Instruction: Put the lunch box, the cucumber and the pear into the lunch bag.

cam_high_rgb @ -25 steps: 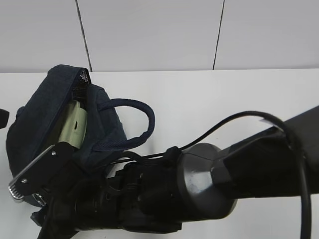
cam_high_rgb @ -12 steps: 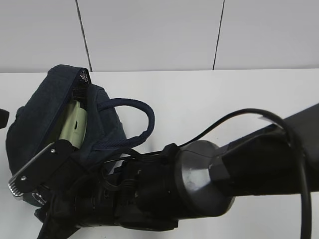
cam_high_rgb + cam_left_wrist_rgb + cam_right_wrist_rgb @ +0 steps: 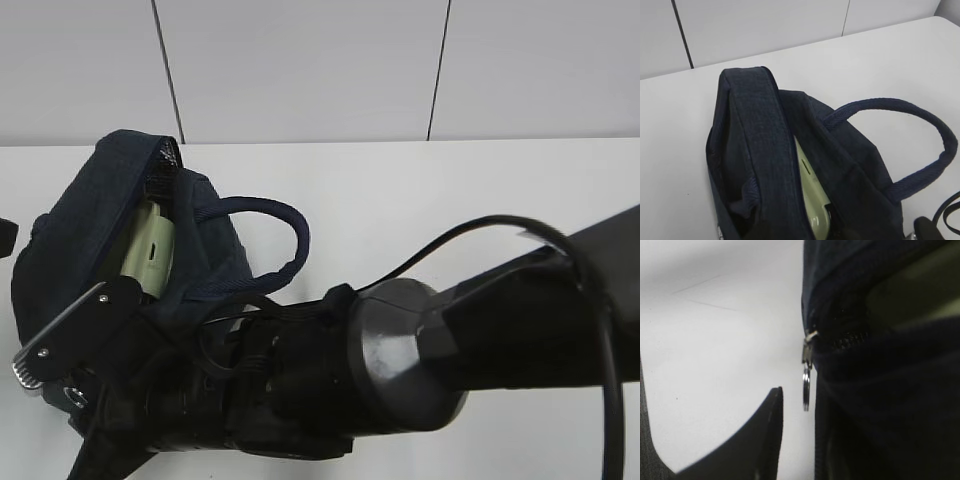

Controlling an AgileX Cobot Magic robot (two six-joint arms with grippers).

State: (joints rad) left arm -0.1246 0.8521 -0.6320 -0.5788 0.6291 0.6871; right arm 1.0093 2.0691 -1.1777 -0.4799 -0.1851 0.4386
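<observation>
Hovering my right tool point(image 3: 790, 430) beside the lunch bag point(image 3: 90, 230).
One finger point(image 3: 767, 430) shows near the ring pull point(image 3: 806, 387), untouched; the right tool is partly open. Left tool unseen.

We count 1 lunch bag point(image 3: 100, 240), navy, w/ 1 loop handle point(image 3: 270, 245) in plain sight, 1 lunch box point(image 3: 148, 250) w/ sage lid inside it, 1 zipper ring pull point(image 3: 806, 386), 1 white bench point(image 3: 450, 200) & 1 arm point(image 3: 400, 360) across the front.
</observation>
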